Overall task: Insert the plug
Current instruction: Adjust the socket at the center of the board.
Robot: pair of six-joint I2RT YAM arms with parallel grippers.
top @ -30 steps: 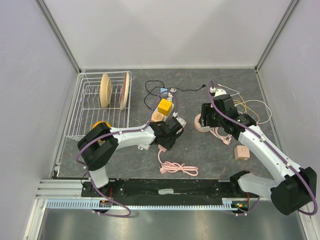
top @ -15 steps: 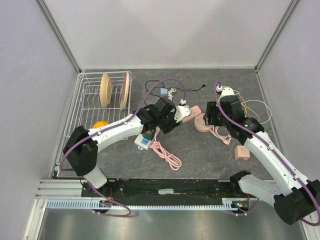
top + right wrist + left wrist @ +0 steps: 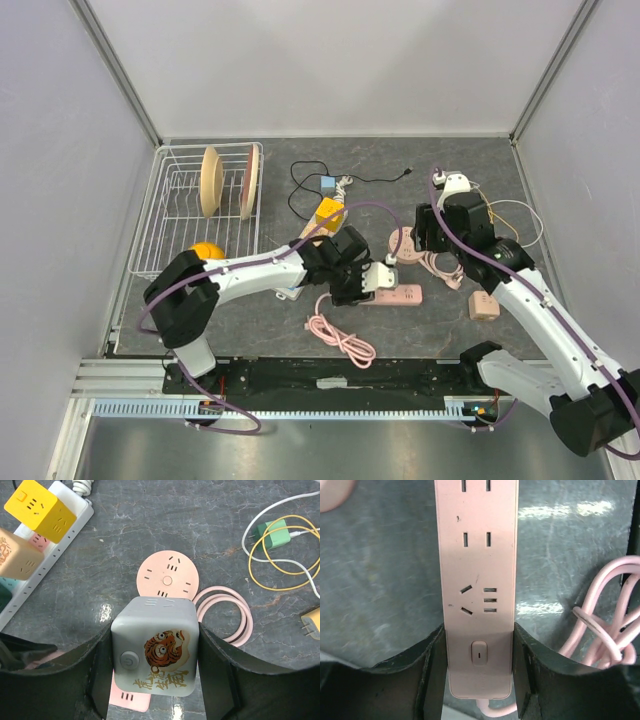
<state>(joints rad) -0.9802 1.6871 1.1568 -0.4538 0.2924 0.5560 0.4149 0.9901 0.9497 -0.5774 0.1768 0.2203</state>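
Note:
My right gripper is shut on the plug, a pale grey cube with a tiger picture and a power button. The plug's prongs are hidden underneath. An end of the pink power strip shows below the cube's lower left edge. My left gripper is shut on the switch end of that strip, which lies flat with its sockets facing up. From above, the strip lies in front of the right gripper, and the left gripper holds its left end.
A round pink socket with a coiled cord lies just beyond the cube. Left of it is a white strip carrying a yellow cube and a beige cube. A green charger, a pink adapter and a dish rack are also here.
My left gripper has carried the pink strip from beside the round socket toward the front and to the right, its cord trailing along. The right gripper has kept the cube and hardly moved.

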